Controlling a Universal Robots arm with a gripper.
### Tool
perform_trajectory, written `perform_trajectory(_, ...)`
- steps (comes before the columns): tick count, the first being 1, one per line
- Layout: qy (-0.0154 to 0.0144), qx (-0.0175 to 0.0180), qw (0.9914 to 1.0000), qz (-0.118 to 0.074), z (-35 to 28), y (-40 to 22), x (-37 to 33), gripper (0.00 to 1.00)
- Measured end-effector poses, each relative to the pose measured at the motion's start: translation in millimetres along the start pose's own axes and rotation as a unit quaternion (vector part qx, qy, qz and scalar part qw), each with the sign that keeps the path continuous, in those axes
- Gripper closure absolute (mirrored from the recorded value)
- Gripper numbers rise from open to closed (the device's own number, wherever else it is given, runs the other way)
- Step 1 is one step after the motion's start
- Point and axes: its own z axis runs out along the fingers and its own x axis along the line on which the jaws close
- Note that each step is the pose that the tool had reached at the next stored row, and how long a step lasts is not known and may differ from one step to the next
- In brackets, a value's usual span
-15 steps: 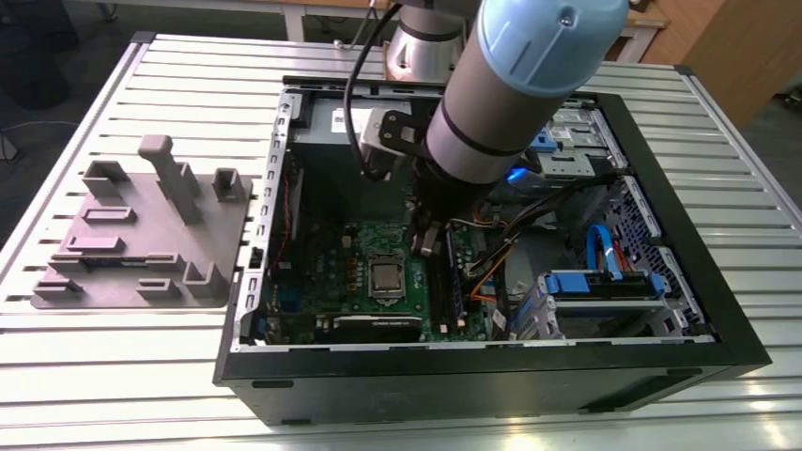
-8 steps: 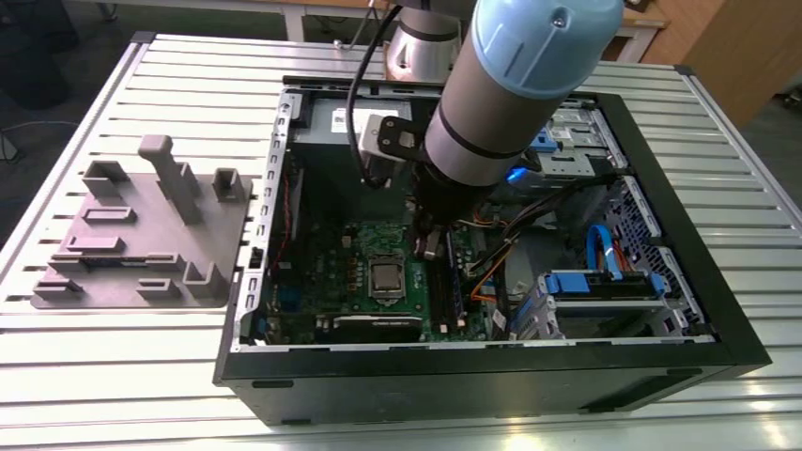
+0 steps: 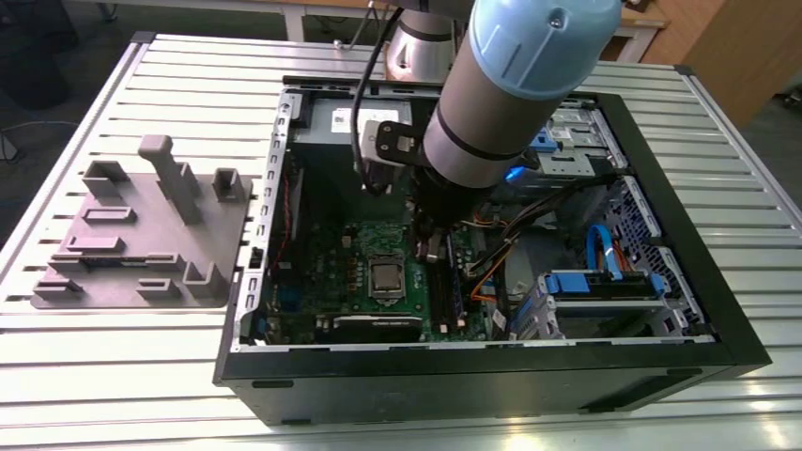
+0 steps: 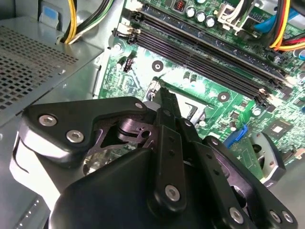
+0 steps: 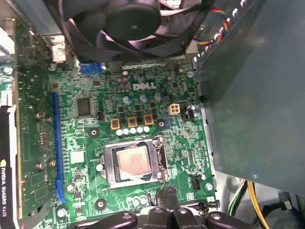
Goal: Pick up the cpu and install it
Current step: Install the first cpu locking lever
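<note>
sitting flat in the metal socket point(image 5: 136, 164) on the green motherboard point(image 5: 86, 143): the cpu point(image 5: 134, 163), shiny top up, also seen in the exterior view as a small grey square point(image 3: 383, 277) in the middle of the board; just beside the socket's edge, close to the cpu but not touching it: the gripper point(image 5: 164, 200), black fingers point(image 5: 166, 193) pressed together at the tip, nothing held between them; same closed tip in the second wrist view point(image 4: 164, 98), right at the socket corner; farther from the socket than the gripper: a round black fan point(image 5: 128, 24); on the side of the socket away from the long blue slot point(image 5: 55, 143): a grey metal box point(image 5: 257, 95); near the socket in the second wrist view: long black ram slots point(image 4: 205, 52); around the board: an open black computer case point(image 3: 501, 376) on a slatted white table point(image 3: 113, 376); beside the case: a grey parts tray point(image 3: 138, 235)
</note>
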Motion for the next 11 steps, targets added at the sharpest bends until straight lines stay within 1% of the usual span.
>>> perform_trajectory(2, 0.0011, -0.0008, 0.99997, -0.007, 0.2, 0.3, 0.3, 0.9)
perform_trajectory(3, 0.0012, -0.0005, 0.99996, -0.009, 0.4, 1.0, 0.5, 0.9)
perform_trajectory(4, 0.0012, 0.0007, 0.99995, -0.01, 0.5, 2.2, 0.8, 0.9)
perform_trajectory(6, 0.0008, 0.0044, 0.99993, -0.011, 0.8, 3.8, 1.3, 0.9)
perform_trajectory(11, 0.0009, 0.0077, 0.99986, -0.015, 1.2, 3.8, 1.4, 0.9)
